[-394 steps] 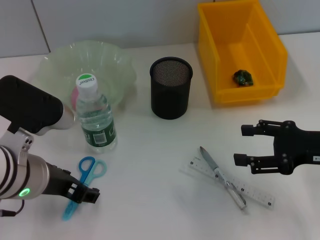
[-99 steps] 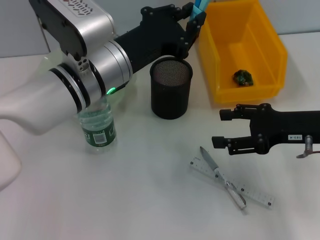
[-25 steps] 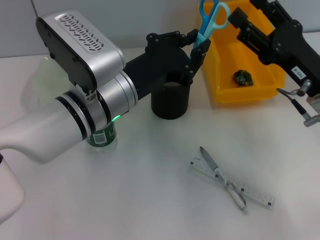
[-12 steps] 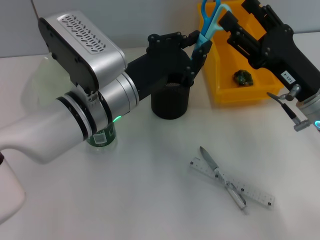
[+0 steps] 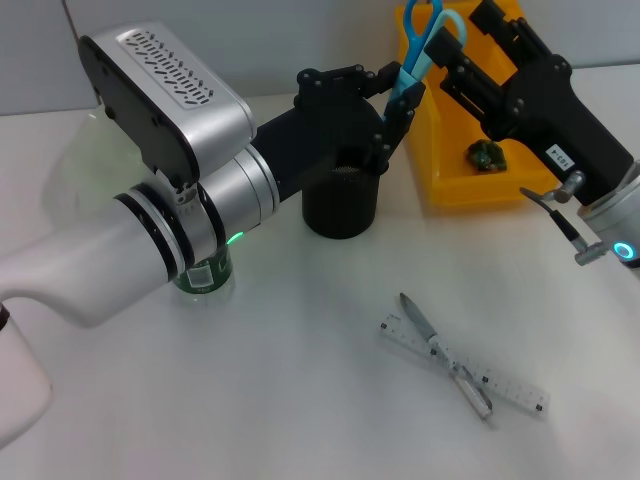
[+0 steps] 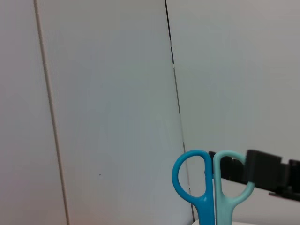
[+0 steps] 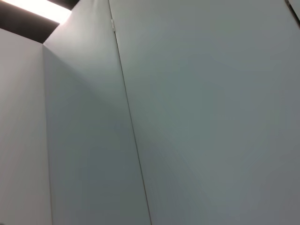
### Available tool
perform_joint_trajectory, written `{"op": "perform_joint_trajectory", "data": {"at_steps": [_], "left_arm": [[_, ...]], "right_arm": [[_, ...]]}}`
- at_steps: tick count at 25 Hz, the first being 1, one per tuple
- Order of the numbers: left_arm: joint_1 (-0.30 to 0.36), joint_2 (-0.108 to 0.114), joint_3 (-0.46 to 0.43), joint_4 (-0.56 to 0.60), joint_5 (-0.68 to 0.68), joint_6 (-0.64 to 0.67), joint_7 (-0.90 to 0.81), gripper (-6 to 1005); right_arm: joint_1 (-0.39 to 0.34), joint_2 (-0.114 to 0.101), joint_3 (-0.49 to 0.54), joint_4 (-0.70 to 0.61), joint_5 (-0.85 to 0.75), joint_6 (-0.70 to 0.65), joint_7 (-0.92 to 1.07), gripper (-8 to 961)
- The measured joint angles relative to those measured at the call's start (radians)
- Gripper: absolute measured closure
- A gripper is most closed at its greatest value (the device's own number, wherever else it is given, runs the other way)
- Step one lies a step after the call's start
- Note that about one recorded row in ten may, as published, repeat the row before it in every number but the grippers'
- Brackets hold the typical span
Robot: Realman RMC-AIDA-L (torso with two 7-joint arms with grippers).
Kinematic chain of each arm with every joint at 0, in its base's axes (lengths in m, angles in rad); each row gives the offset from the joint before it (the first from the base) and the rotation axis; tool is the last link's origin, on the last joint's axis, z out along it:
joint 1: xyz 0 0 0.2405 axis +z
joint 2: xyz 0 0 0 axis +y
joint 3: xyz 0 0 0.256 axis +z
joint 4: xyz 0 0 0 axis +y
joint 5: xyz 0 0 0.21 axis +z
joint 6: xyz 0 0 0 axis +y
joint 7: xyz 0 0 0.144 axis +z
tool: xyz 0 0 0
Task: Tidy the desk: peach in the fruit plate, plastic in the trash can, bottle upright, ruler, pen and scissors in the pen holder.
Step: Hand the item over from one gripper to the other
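Overhead, white desk [image 5: 300, 400], grey panelled wall [image 6: 103, 93].

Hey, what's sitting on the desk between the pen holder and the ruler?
Nothing: in the head view, the stretch of desk between the pen holder and the ruler is bare white tabletop. The pen lies across the ruler itself.

Office-like test room, plain white desk [image 5: 300, 400], pale grey panelled wall [image 6: 108, 93], black mesh pen holder [image 5: 341, 205]

Scissors [image 6: 208, 187] handles upright (two blues), right end effector [image 6: 262, 171] behind
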Motion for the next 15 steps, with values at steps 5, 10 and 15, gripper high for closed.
{"op": "perform_joint_trajectory", "data": {"at_steps": [5,10,15], "left_arm": [[0.0,0.0,0.004,0.0,0.0,-0.001,0.0,766],[0.0,0.0,0.005,0.0,0.0,-0.001,0.0,766],[0.0,0.0,0.008,0.0,0.0,-0.001,0.0,766]], "right_arm": [[0.01,0.0,-0.005,0.012,-0.001,0.017,0.001,201],[0.017,0.0,-0.013,0.023,-0.006,0.027,0.0,372],[0.018,0.0,-0.015,0.032,-0.005,0.032,-0.001,438]]}}
